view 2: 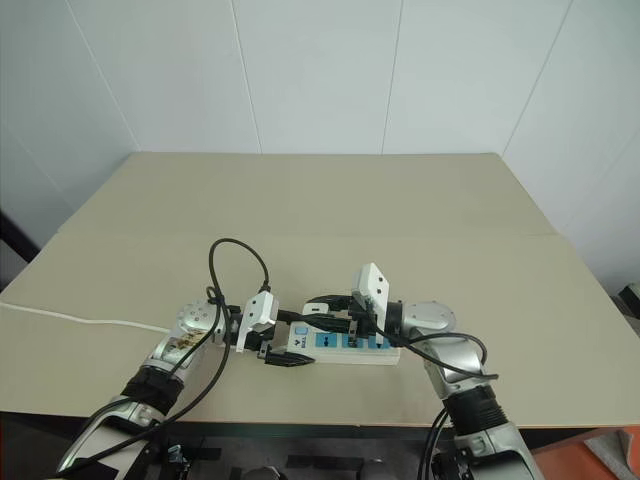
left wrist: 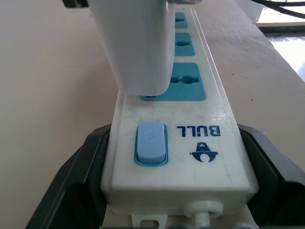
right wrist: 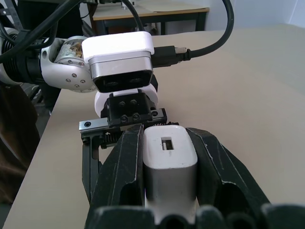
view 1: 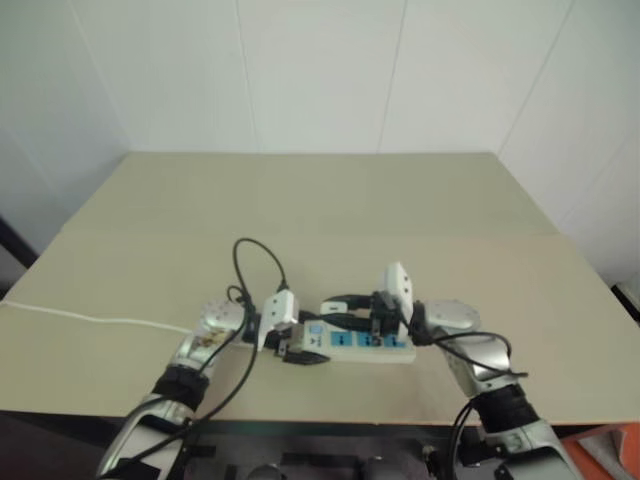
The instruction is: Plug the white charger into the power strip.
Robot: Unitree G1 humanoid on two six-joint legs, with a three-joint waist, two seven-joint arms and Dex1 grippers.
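Right claw (right wrist: 164, 191) clamps the light, rigid charger (right wrist: 170, 164) by its smooth sides — left claw (left wrist: 176, 191) pinches the strip's (left wrist: 190, 138) switch end.

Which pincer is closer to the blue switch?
Left. The left pincer grips the strip at the switch end; the right pincer holds the charger over the next socket.

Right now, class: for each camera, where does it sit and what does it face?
Head views: look down on table; both arms show.
Left wrist: left gripper clamps power strip at its switch end.
Right wrist: right gripper holds white charger, faces the left arm.
Shared: both wrist views show the charger.
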